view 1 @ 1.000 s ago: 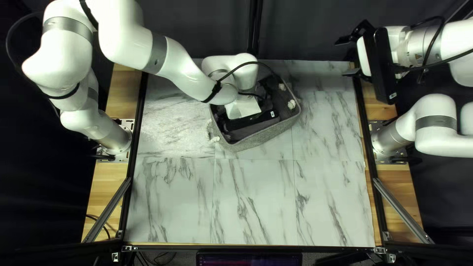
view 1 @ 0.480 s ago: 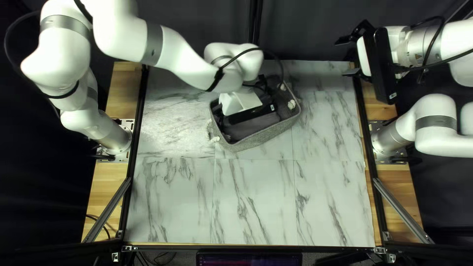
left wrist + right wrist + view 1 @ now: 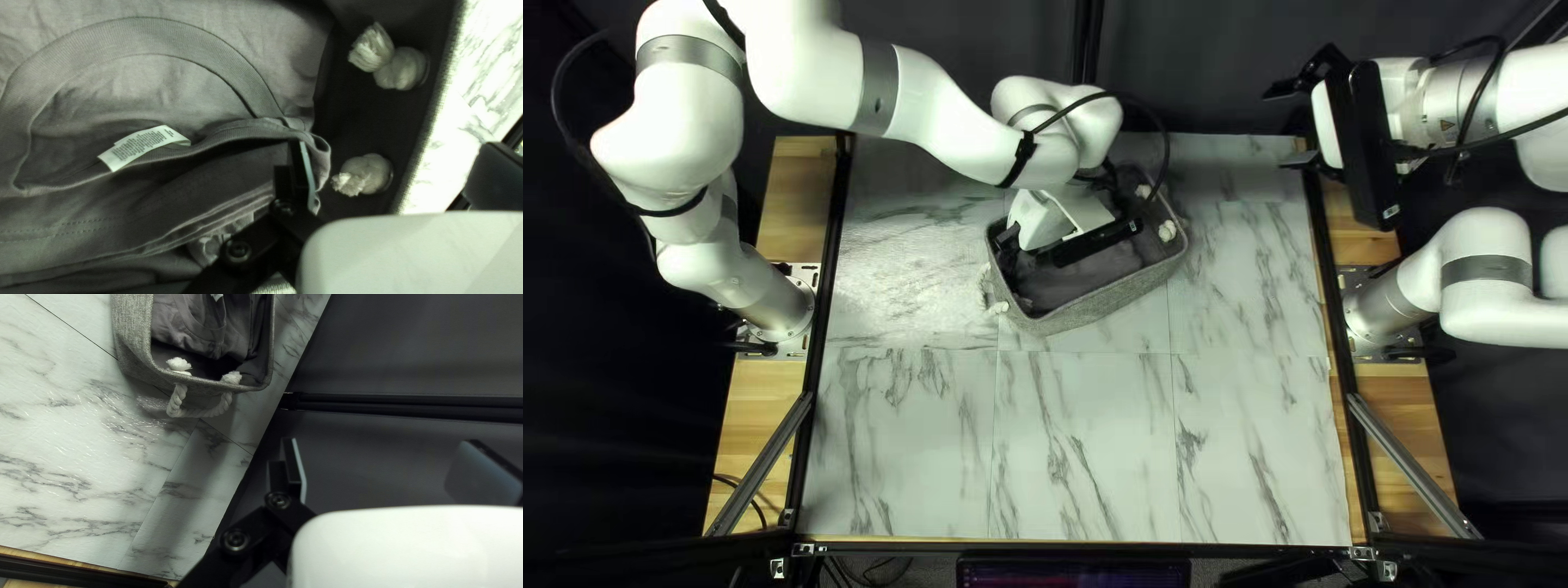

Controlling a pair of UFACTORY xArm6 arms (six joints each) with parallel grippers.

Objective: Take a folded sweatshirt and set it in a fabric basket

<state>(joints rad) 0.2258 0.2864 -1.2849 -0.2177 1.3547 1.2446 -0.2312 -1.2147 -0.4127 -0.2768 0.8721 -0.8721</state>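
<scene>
Curtain [image 3: 1220, 65], dark, behind the far edge of a white marble-look tabletop [image 3: 1078, 436]. Left arm [image 3: 942, 114] stretched across from the left side, right arm [image 3: 1486, 267] over on the right. Grey fabric basket [image 3: 1100, 309] toward the back of the tabletop, sitting kinda askew. Folded sweatshirt [image 3: 272, 32], grey too, already down inside the basket, neckline showing. Left gripper [image 3: 1056, 223] pointing down into the basket, pincer spread pretty wide: one finger right up against the sweatshirt by the neckline, the other well apart, showing past the basket's rim. Right gripper [image 3: 1280, 125] up near the far right corner, also spread, just air between the fingers. Rope handle [image 3: 201, 411] on one end of the basket, fat white knots [image 3: 403, 68] on the inside wall. Little white tag [image 3: 144, 146] inside the neckline.
</scene>
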